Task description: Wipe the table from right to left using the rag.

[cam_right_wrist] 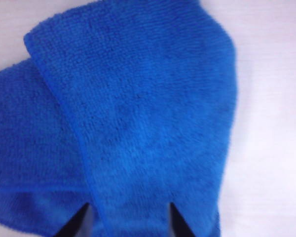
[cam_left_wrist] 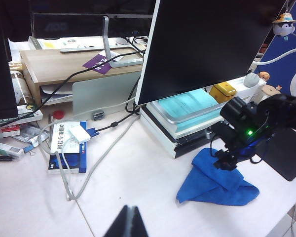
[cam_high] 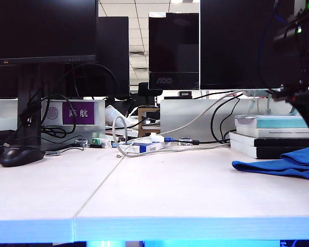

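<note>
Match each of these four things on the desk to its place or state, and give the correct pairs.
Things:
1. rag
2. computer mouse
3. right gripper
4. stack of books

Places or states:
A. far left of the table
B. fingers open just above the rag
C. crumpled at the right edge
D. under the right monitor

Pairs: 1-C, 2-A, 3-B, 4-D

My table [cam_high: 159, 190] is a white top of 2 panels joined by a thin seam. The rag [cam_high: 286, 165] lies folded near its right edge, just in front of the stacked books [cam_high: 270, 138]. A black mouse [cam_high: 20, 155] sits near the left edge; loose cables [cam_high: 144, 146] sprawl along the back.
</note>
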Action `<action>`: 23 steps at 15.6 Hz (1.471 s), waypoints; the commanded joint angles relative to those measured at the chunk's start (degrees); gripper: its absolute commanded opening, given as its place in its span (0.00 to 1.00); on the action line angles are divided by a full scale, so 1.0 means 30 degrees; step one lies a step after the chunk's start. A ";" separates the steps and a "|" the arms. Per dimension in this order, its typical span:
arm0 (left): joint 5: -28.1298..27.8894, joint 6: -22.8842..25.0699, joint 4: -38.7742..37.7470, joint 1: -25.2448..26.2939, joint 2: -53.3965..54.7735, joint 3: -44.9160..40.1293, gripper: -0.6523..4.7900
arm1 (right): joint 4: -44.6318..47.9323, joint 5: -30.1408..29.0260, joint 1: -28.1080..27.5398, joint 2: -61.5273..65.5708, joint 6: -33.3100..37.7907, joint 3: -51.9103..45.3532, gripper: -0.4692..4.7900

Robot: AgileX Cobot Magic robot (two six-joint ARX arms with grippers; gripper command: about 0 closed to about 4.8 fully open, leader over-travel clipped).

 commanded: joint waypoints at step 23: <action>0.0022 0.0452 0.0328 0.0015 0.0714 0.0102 0.11 | 0.2426 -0.2674 0.1093 0.1683 0.0233 -0.3024 0.08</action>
